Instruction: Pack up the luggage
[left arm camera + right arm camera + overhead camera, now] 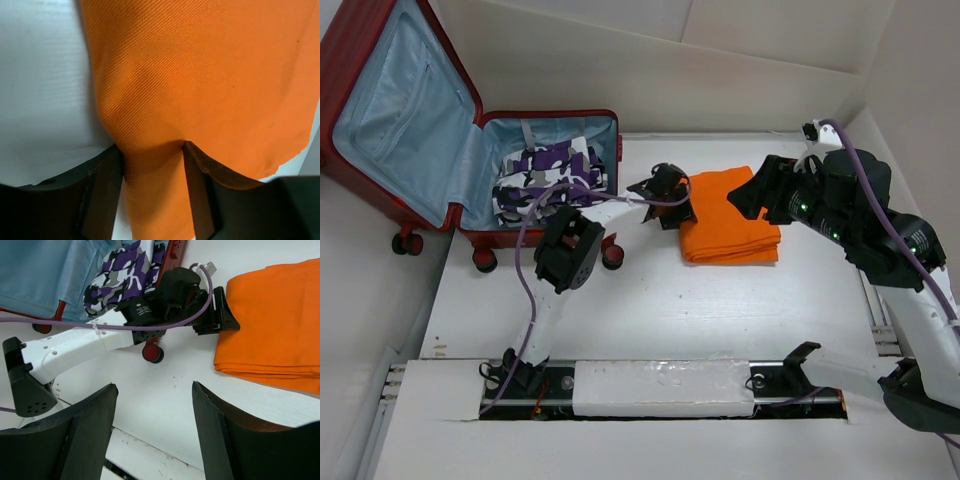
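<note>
I can see a folded orange cloth point(732, 225) lying flat on the white table point(670, 310), its stacked edges facing the near side, and off to its left a crumpled purple, white and black patterned garment point(545, 175).

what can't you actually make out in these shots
- Top view: the luggage lid's upper left corner is cut off by the frame edge; a purple camouflage garment hides what lies beneath it.
- Top view: the right gripper covers the orange cloth at its far right corner.
- Left wrist view: how many layers of cloth the left gripper has between its fingers; too close to tell.
</note>
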### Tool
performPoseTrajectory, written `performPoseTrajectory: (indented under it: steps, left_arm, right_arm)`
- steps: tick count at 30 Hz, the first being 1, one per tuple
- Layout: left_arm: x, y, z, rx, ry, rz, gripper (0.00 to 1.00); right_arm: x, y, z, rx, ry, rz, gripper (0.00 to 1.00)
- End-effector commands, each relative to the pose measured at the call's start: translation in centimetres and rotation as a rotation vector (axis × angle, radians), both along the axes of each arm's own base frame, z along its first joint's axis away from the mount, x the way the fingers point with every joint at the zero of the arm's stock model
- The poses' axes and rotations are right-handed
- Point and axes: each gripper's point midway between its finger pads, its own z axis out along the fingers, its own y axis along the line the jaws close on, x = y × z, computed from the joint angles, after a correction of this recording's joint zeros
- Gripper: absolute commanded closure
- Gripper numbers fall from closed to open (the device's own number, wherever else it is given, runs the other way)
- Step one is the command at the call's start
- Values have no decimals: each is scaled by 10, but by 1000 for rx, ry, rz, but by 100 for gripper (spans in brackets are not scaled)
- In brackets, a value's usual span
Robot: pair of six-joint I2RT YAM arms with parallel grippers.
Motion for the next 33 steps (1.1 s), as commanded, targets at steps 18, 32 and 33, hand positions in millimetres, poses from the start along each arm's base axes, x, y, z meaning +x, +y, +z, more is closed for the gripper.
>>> performPoseTrajectory:
  steps: [18, 32, 33]
  left_arm:
    - [120, 59, 261, -199, -465, 0, 100]
    - [110, 407, 261, -87, -472, 447, 100]
    - [109, 422, 251, -86, -457, 471, 100]
  right_arm:
    - [11, 4, 22, 41, -85, -4, 32]
    - [19, 16, 8, 17, -64, 31, 32]
    - [18, 17, 8, 12, -67, 42, 32]
